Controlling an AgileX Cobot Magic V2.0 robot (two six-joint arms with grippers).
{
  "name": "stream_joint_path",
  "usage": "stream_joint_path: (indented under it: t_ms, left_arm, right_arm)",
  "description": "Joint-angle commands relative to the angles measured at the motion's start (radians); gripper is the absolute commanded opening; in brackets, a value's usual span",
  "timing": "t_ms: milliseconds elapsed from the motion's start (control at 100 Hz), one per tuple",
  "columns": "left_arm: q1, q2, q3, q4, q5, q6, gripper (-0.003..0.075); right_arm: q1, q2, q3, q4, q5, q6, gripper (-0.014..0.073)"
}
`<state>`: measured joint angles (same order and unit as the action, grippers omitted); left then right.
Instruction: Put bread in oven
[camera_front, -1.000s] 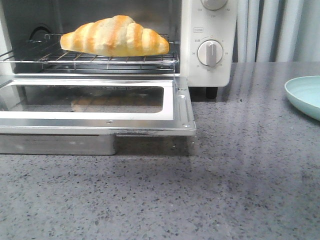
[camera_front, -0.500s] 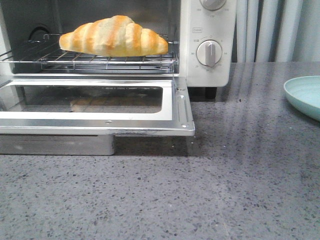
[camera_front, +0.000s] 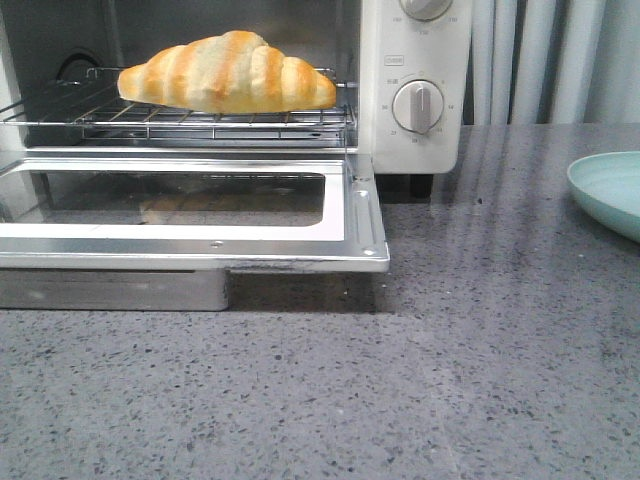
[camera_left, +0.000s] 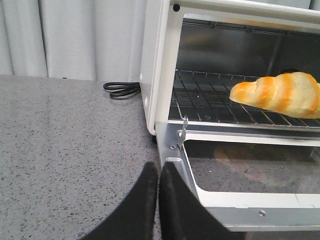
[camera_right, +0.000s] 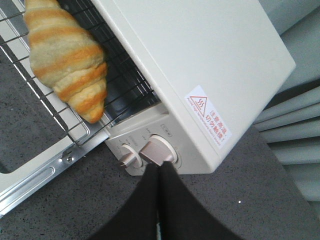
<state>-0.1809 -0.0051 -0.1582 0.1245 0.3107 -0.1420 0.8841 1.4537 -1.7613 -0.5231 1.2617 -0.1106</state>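
Note:
The bread (camera_front: 228, 72), a golden-orange and cream striped croissant roll, lies on the wire rack (camera_front: 180, 118) inside the cream-white oven (camera_front: 415, 90). The oven's glass door (camera_front: 190, 215) is folded down flat. The bread also shows in the left wrist view (camera_left: 280, 94) and the right wrist view (camera_right: 65, 55). My left gripper (camera_left: 158, 167) is shut and empty, low over the table beside the door's left hinge corner. My right gripper (camera_right: 160, 167) is shut and empty, above the table in front of the oven's dials (camera_right: 157, 150). Neither gripper shows in the front view.
A pale blue plate (camera_front: 610, 190) sits at the table's right edge. A metal crumb tray (camera_front: 115, 288) lies under the open door. A black power cord (camera_left: 121, 90) is coiled left of the oven. Curtains hang behind.
The view of the oven and bread shifted very slightly left between one second ago and half a second ago. The dark shadow on the table has drawn back to the right.

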Motion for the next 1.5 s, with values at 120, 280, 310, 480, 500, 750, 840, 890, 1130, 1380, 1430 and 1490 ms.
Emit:
stream_joint_path:
  t_ms: [120,280,310,480,500,750,840,890,1130,1380,1430,1490]
  left_arm:
    - [0.000,-0.017,-0.027,-0.004,-0.084,-0.002,-0.0021]
    - [0.000,-0.017,-0.027,-0.004,-0.084,-0.002,-0.0021]
    - [0.000,-0.017,-0.027,-0.004,-0.084,-0.002,-0.0021]
    - [0.000,-0.017,-0.027,-0.004,-0.084,-0.002,-0.0021]
    - [0.000,-0.017,-0.027,-0.004,-0.084,-0.002,-0.0021]
    - [0.000,-0.017,-0.027,-0.004,-0.084,-0.002,-0.0021]
    - [0.000,-0.017,-0.027,-0.004,-0.084,-0.002,-0.0021]
    - [0.000,-0.017,-0.027,-0.004,-0.084,-0.002,-0.0021]
    - [0.000,-0.017,-0.027,-0.004,-0.084,-0.002,-0.0021]
    - [0.000,-0.017,-0.027,-0.004,-0.084,-0.002,-0.0021]
    - [0.000,-0.017,-0.027,-0.004,-0.084,-0.002,-0.0021]
    - [0.000,-0.017,-0.027,-0.004,-0.084,-0.002,-0.0021]
  right_arm:
    - [-0.007,-0.042,-0.030,-0.025,0.042,0.021,-0.0075]
    - [-0.007,-0.040,-0.030,-0.027,0.033,0.021,-0.0075]
    - [-0.007,-0.040,-0.030,-0.027,0.031,0.021,-0.0075]
    - [-0.007,-0.042,-0.030,-0.018,0.043,0.021,-0.0075]
    - [-0.007,-0.042,-0.030,-0.018,0.043,0.021,-0.0075]
    - [-0.015,-0.122,0.041,-0.011,-0.001,0.041,-0.0075]
    - [-0.015,-0.193,0.149,-0.027,-0.046,0.047,-0.0075]
    - [-0.015,-0.240,0.220,-0.036,-0.071,0.073,-0.0075]
    - [-0.015,-0.507,0.613,-0.138,-0.263,0.338,-0.0075]
    - [-0.086,-0.794,0.964,-0.140,-0.562,0.456,-0.0075]
    - [-0.118,-0.848,1.021,-0.123,-0.620,0.459,-0.0075]
    - [-0.154,-0.907,1.085,-0.101,-0.680,0.459,-0.0075]
